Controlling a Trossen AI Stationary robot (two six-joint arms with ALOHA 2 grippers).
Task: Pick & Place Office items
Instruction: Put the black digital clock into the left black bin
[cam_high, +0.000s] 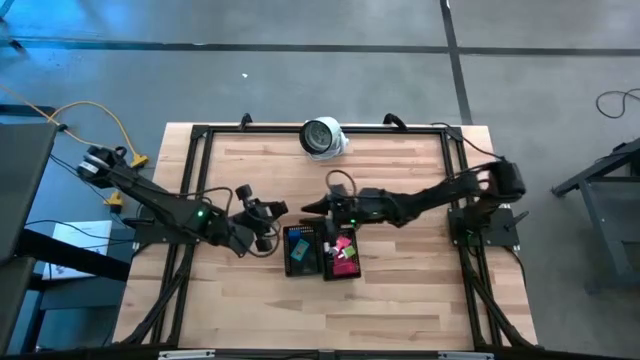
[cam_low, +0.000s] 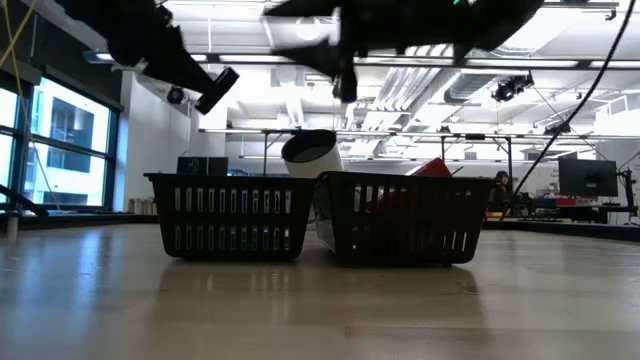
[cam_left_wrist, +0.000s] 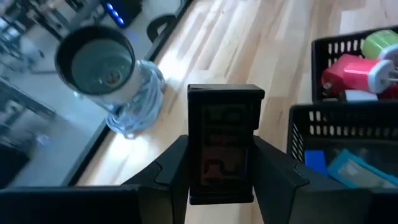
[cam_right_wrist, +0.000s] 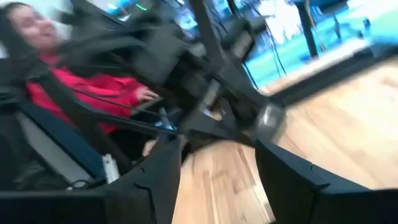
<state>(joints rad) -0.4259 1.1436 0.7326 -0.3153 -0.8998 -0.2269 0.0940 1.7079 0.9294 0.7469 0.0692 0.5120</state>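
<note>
The desk (cam_high: 400, 300) carries two black mesh trays side by side near its middle: the left tray (cam_high: 300, 250) with blue pieces (cam_left_wrist: 348, 171) in it, and the right tray (cam_high: 343, 258) with pink, red and green pieces (cam_high: 343, 250). A round white-and-grey object (cam_high: 322, 137) stands at the far edge.

The left hand (cam_high: 272, 212) hangs above the desk just left of the left tray, its fingers closed on a small dark rectangular item (cam_left_wrist: 225, 143), which the left wrist view shows pinched between them. The right hand (cam_high: 312, 206) hovers just behind the trays with nothing visible between its fingers (cam_right_wrist: 292, 174), which stand apart.

The step in hand looks like a hand-over, the dark item being on its way to the right hand. The next move calls for bringing the right hand's open fingers around the item, closing them on it and then letting go with the left hand.
</note>
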